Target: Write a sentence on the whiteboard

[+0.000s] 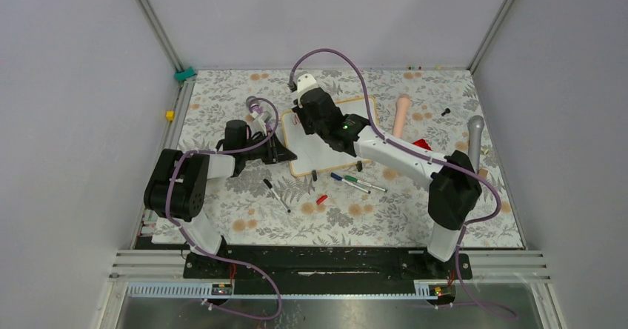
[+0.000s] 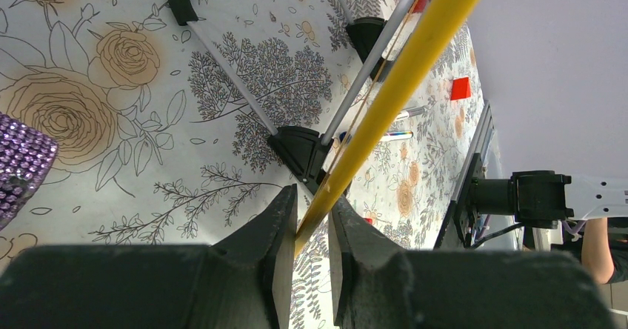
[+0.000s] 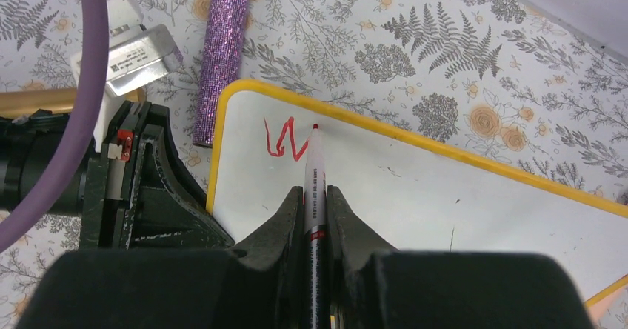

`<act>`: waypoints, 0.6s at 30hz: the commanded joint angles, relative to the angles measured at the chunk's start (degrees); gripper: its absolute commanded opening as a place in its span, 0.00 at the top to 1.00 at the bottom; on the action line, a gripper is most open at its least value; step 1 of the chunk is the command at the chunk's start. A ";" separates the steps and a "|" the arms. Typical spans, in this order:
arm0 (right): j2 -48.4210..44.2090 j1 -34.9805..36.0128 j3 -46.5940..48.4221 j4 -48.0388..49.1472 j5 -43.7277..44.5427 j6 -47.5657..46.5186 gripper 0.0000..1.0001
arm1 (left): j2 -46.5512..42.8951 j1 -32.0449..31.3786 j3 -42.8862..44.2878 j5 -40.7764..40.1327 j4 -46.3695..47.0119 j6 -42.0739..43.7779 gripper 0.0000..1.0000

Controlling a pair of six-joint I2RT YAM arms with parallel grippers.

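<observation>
The whiteboard (image 1: pixel 326 156) lies mid-table, its yellowish frame around a glossy white face (image 3: pixel 444 195). My left gripper (image 1: pixel 279 151) is shut on the frame's left edge. In the left wrist view the frame (image 2: pixel 415 55) runs between its fingers (image 2: pixel 312 218). My right gripper (image 1: pixel 305 119) hovers over the board's far left corner, shut on a red marker (image 3: pixel 315 167). The marker tip touches the board beside a red "W" (image 3: pixel 285 140), the only writing of the sentence that shows. The right arm hides most of the board in the top view.
A purple glitter tube (image 3: pixel 222 55) lies just off the board's corner. Loose markers (image 1: pixel 355 183), a black pen (image 1: pixel 277 194) and a red cap (image 1: pixel 321 199) lie in front of the board. A pink cylinder (image 1: pixel 401 115) and a grey handle (image 1: pixel 475 140) lie to the right.
</observation>
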 commanded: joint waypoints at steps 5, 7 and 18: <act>0.68 -0.84 3.38 -0.59 0.56 -0.83 1.00 | 0.90 0.41 0.46 -1.72 2.02 -1.17 1.00; -0.13 -0.85 2.89 -0.43 0.18 -0.79 1.00 | 0.99 0.43 0.50 -1.60 2.02 -1.17 1.00; -9.97 -0.88 -8.98 8.00 -3.41 -0.45 1.00 | 1.25 0.42 0.42 -1.03 2.98 -1.87 1.00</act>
